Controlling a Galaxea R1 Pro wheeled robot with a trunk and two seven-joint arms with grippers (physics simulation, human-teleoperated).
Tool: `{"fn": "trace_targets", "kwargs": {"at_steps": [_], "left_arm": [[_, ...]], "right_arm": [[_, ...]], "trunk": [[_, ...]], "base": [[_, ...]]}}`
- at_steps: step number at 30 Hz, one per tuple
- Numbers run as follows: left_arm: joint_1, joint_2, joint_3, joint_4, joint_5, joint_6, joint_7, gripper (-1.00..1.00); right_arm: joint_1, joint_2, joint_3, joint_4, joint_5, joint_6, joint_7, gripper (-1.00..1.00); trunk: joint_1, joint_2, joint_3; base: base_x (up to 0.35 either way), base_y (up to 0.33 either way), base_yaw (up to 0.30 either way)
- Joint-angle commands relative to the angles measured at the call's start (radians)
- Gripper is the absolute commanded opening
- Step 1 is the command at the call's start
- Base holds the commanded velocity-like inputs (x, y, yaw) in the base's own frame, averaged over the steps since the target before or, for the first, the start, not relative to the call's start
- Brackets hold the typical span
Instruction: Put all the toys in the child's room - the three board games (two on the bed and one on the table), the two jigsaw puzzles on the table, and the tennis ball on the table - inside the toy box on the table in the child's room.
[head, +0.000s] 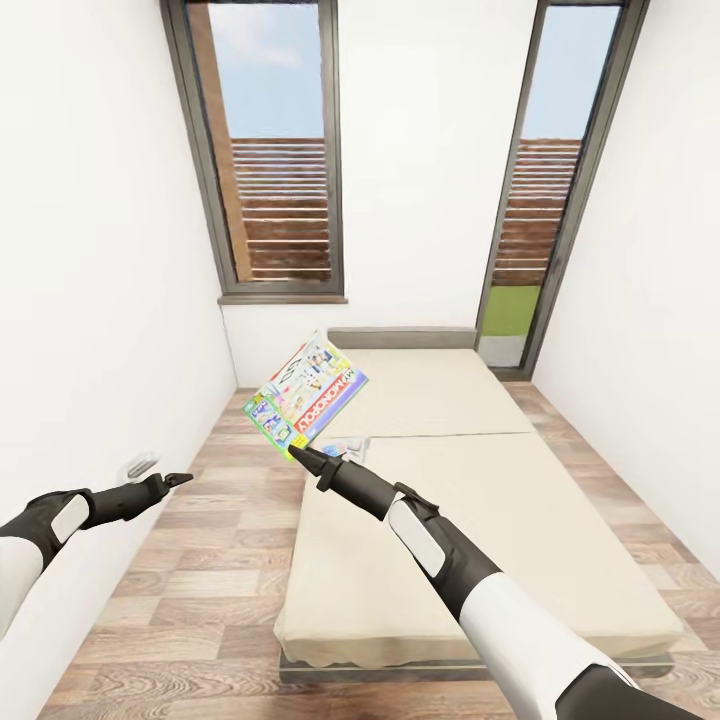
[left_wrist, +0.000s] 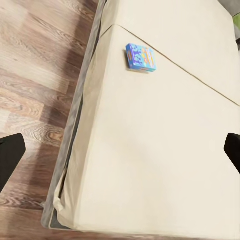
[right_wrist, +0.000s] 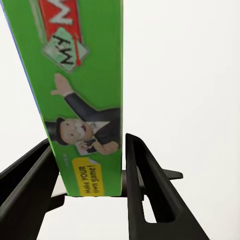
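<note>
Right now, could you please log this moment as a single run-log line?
right gripper: shut on green Monopoly board game box, lifted above beige bed | left gripper: open, empty | small blue board game box: on bed

Printed, faintly glossy card is being shown by the Monopoly box (head: 308, 395), its green edge clamped between matt black plastic-looking fingers (right_wrist: 145, 190). The bed (head: 520, 510) is being covered by smooth matt cream cloth. Wood-grain planks with a low sheen are being shown by the floor (head: 190, 590). The walls (head: 90, 300) are being rendered plain matt white.
</note>
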Motion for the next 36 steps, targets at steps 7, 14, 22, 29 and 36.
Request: {"fn": "trace_targets", "kwargs": {"at_steps": [7, 14, 22, 29, 36], "left_arm": [[-0.001, 0.000, 0.000, 0.000, 0.007, 0.009, -0.001, 1.00], [-0.001, 0.000, 0.001, 0.000, 0.008, 0.008, -0.005, 1.00], [-0.001, 0.000, 0.000, 0.000, 0.007, 0.008, -0.003, 1.00], [-0.001, 0.000, -0.001, 0.000, 0.007, 0.009, -0.004, 1.00], [-0.001, -0.001, -0.002, 0.000, 0.006, 0.009, 0.000, 1.00]], "right_arm": [[-0.001, 0.000, 0.001, 0.002, -0.010, 0.007, 0.002, -1.00], [-0.001, 0.000, 0.001, 0.002, -0.011, -0.036, 0.002, -1.00], [-0.001, 0.000, 0.001, 0.002, -0.012, -0.046, 0.002, -1.00], [-0.001, 0.000, 0.001, 0.002, -0.011, -0.047, 0.002, -1.00], [-0.001, 0.000, 0.001, 0.002, -0.012, -0.047, 0.004, -1.00]], "trunk": [[0.001, -0.002, 0.003], [0.001, -0.002, 0.013], [0.001, -0.002, 0.026], [0.001, -0.002, 0.037], [0.001, -0.002, 0.044]], "base": [[0.000, -0.234, 0.034], [0.000, -0.059, 0.084], [0.000, -0.032, 0.088], [0.000, -0.201, 0.089], [0.000, -0.191, 0.062]]}}
